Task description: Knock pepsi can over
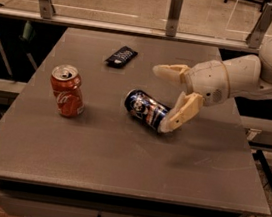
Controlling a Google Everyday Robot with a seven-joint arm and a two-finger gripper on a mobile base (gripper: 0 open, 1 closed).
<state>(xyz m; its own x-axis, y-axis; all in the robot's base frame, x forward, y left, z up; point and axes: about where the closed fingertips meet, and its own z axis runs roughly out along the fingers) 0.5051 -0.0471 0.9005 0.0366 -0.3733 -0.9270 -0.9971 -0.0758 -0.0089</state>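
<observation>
The pepsi can, dark blue with a round logo, lies on its side near the middle of the grey table, its top pointing left. My gripper reaches in from the right, its cream fingers spread wide apart. The lower finger touches the can's right end. The upper finger stands free above and behind the can. The gripper holds nothing.
A red-orange Coca-Cola can stands upright at the left of the table. A small flat dark packet lies toward the far edge. A rail with metal posts runs behind the table.
</observation>
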